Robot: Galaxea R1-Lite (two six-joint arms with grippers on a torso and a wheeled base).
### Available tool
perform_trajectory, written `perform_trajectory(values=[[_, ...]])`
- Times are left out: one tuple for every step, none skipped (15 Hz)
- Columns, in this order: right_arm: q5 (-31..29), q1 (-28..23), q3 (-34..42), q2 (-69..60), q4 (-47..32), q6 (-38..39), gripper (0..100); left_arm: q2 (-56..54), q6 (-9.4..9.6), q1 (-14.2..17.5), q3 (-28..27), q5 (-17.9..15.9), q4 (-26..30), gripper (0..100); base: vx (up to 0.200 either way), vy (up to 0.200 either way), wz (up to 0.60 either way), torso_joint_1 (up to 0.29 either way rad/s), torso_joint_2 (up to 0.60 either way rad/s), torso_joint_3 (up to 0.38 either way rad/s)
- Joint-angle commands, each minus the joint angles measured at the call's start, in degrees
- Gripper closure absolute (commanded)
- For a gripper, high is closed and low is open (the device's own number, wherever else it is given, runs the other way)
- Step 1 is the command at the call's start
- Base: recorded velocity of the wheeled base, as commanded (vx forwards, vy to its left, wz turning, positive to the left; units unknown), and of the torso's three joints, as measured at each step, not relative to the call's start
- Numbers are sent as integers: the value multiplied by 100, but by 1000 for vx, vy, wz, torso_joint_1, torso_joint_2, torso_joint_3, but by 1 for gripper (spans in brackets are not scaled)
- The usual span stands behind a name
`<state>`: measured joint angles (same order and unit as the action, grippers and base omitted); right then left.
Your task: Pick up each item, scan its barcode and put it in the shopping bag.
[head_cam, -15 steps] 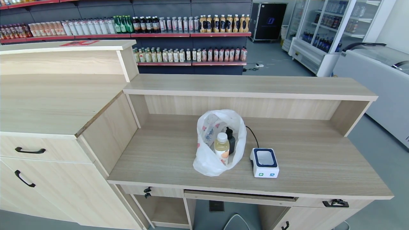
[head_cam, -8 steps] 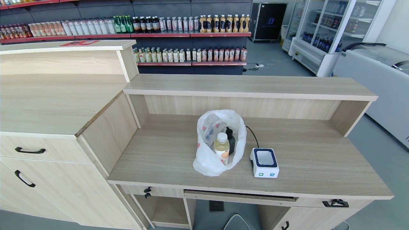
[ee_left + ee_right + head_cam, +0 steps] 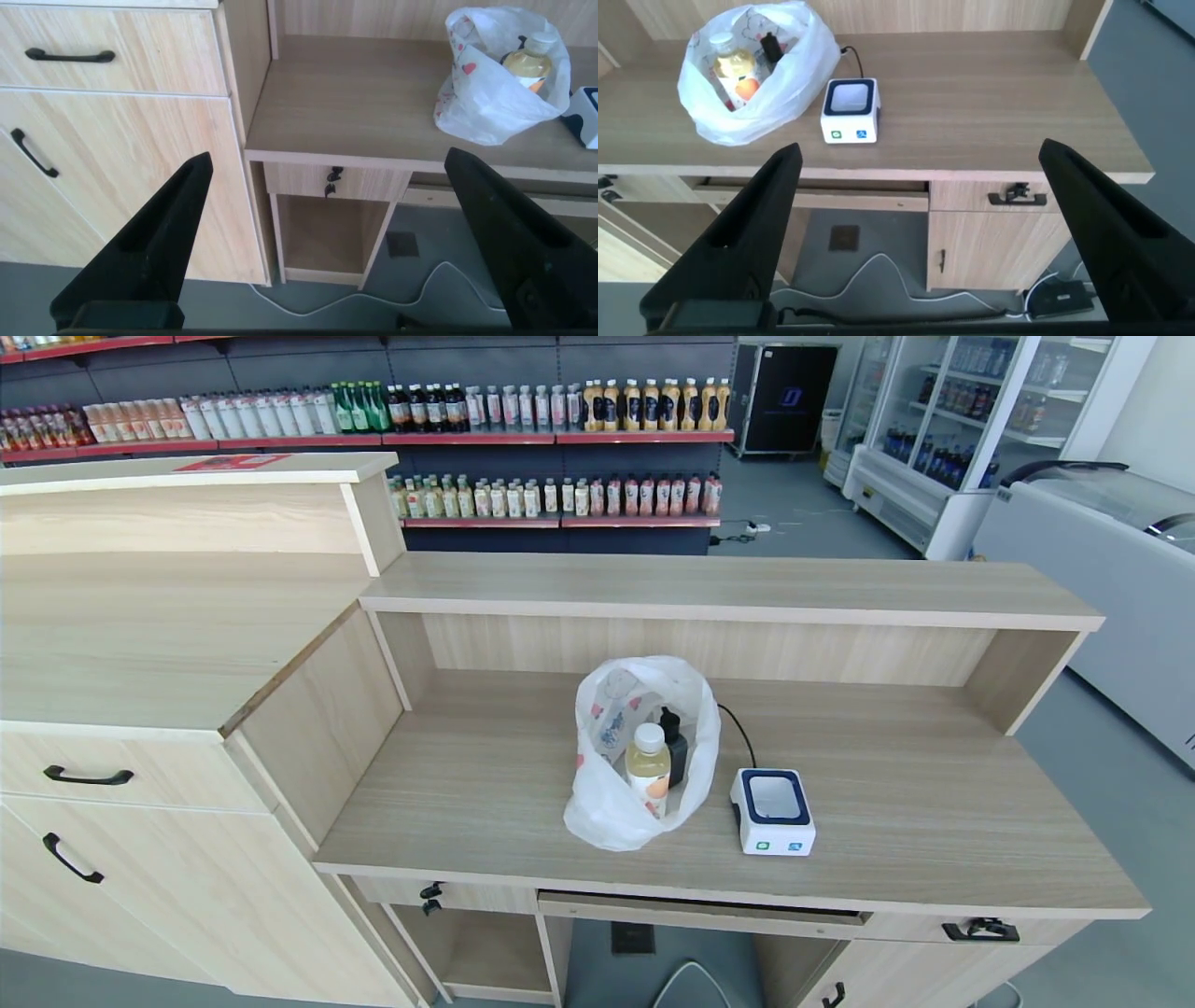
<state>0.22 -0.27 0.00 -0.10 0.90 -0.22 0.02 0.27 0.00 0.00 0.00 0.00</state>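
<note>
Changing: nothing had moved over the last second; the shopping bag (image 3: 642,756), what it held and the scanner (image 3: 773,810) sat exactly as they had a moment earlier
Meaning for the task: probably finished or close to it, since no loose item lay on the surface (image 3: 934,803) outside the bag (whether each one was scanned could not be told)
Bag: stood upright near the middle of the surface with its mouth open, just beside the scanner and on the robot's left of it
Contents: a pale yellow bottle (image 3: 648,767) with a white cap at the front, a dark bottle (image 3: 673,737) close behind it, and some clear plastic with blue print at the bag's left side
Left hand (image 3: 327,159): fingers spread wide with nothing between them; it hung back from the surface's front edge, toward the drawer cabinet (image 3: 112,140), and the bag stood well apart from it
Right hand (image 3: 920,147): also spread wide and empty, held back from the front edge; the scanner and the bag lay ahead of it, well apart
Next call: likely none, unless another item was brought to the surface
</note>
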Motion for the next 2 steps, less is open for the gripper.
perform_trajectory(values=[[4, 0, 0, 10, 6, -4, 0, -2, 0, 0, 0, 0, 0, 0, 0, 0, 0, 0, 0, 0], [4, 0, 0, 10, 6, -4, 0, -2, 0, 0, 0, 0, 0, 0, 0, 0, 0, 0, 0, 0]])
